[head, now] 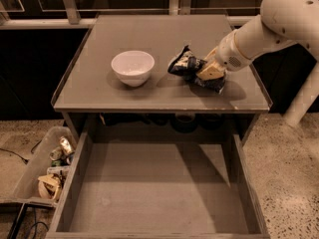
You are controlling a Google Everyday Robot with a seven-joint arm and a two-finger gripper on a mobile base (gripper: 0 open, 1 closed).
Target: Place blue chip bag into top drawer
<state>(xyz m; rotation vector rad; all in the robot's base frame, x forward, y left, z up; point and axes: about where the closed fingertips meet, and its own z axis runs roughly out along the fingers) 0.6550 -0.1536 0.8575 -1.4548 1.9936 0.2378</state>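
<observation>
Jaws clamped on crinkly blue chip bag (182, 63) on flat tabletop (129, 34), round white bowl (132, 67) nearby, shallow grey top drawer (149, 183) open.

The grey tabletop (149, 39), edged by a low raised rim, carries two things. A white bowl (132, 67) sits upright at about 8 o'clock from its centre. The blue chip bag (182, 63) lies crumpled at about 4 o'clock, apart from the bowl, with the end effector (209, 72) down on its right end.
</observation>
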